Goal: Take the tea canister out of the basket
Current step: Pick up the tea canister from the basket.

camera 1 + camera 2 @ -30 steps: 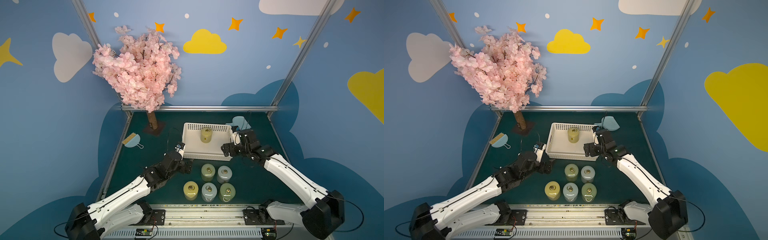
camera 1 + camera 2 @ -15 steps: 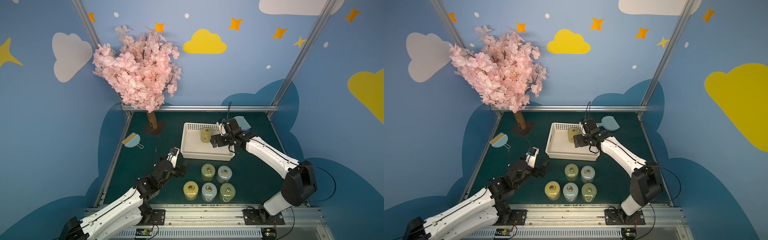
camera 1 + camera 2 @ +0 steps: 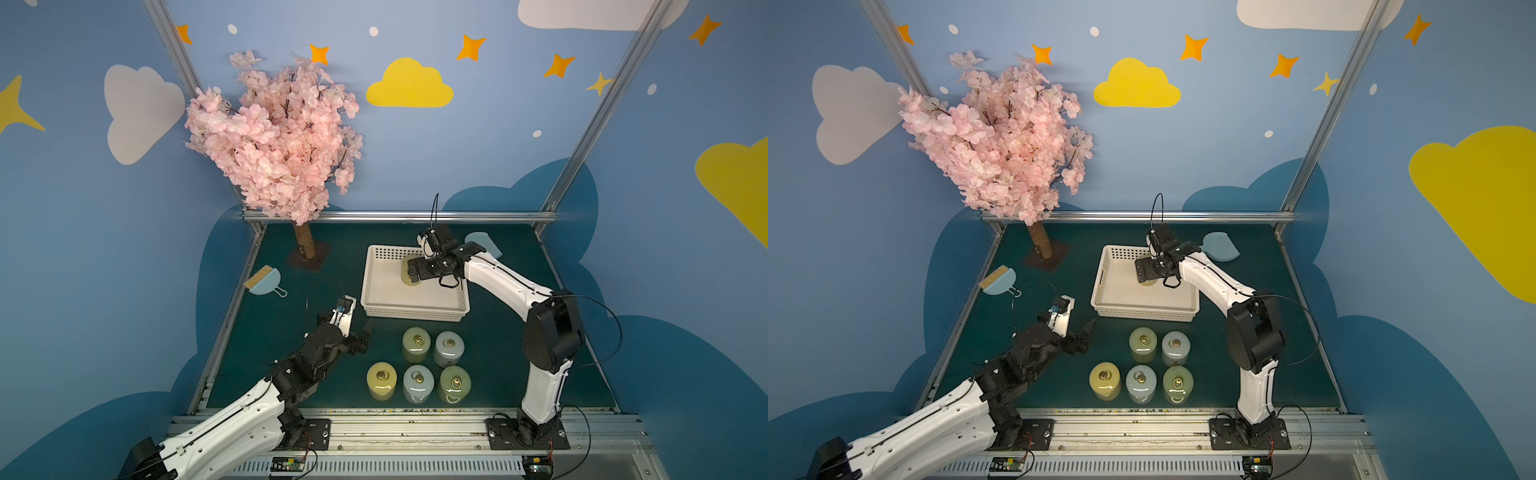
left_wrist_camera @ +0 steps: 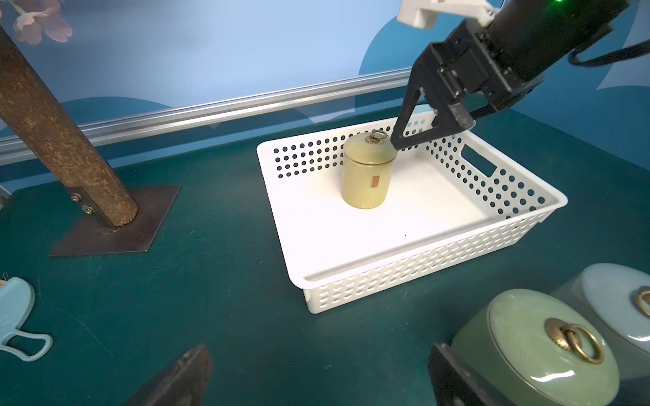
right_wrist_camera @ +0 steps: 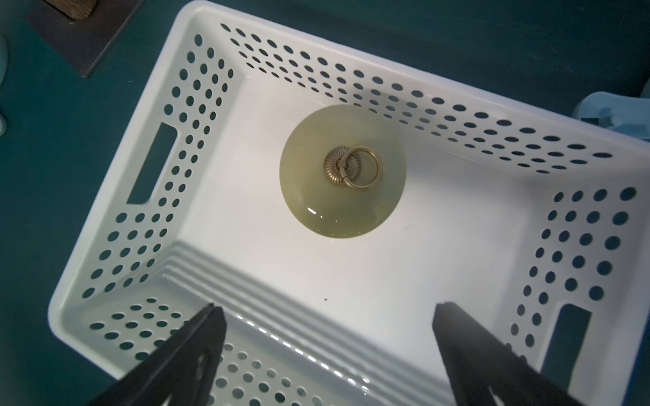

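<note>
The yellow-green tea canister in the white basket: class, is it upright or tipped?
Upright: the yellow-green lidded tea canister stands on the floor of the white perforated plastic basket, ring-handled lid facing up.

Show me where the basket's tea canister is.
In the left wrist view, the tea canister stands upright inside the white basket, near its far wall, the right arm's open fingers close beside it.

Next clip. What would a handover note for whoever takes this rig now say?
Left gripper: open, empty, over the mat beside the five canisters outside.
Right gripper: open, empty, above the basket at the lid of the tea canister; no grip.
Tea canister: upright in the basket, near its far wall.
Done: approach.
Left: close on it, lift it out, set it on the mat.
</note>
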You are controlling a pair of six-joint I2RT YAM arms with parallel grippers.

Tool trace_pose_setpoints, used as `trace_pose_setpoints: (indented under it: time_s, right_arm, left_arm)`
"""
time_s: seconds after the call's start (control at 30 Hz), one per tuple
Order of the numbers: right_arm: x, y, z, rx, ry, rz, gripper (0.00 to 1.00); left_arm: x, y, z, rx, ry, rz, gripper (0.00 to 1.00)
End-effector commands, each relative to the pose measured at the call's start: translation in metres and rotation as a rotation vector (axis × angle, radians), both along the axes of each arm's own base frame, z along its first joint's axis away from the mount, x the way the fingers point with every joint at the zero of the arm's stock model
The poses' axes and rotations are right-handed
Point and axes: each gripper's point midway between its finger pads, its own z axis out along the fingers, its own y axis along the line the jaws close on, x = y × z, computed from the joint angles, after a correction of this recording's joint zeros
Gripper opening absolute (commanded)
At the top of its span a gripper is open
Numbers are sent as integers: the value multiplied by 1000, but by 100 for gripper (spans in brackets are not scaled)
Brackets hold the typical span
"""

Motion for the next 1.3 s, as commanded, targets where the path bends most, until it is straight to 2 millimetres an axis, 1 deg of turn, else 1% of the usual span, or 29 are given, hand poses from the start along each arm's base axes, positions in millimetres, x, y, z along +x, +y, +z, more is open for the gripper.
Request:
trace_pose_setpoints:
  time_s: [0.0, 0.3, 0.63, 1.07, 1.27]
  right_arm:
    - [7, 4, -2, -9, 10, -7, 98]
    - [28, 14, -15, -32, 5, -22, 98]
    - [51, 13, -26, -83, -28, -64, 98]
    - [63, 24, -47, -92, -17, -41, 98]
    - [67, 28, -56, -101, -12, -30, 96]
  left_arm:
    - [2, 3, 2, 0, -20, 15, 100]
    - [3, 3, 2, -2, -20, 16, 100]
    - [3, 2, 2, -4, -21, 14, 100]
    - [2, 3, 2, -5, -21, 14, 100]
    - [2, 3, 2, -4, -21, 13, 100]
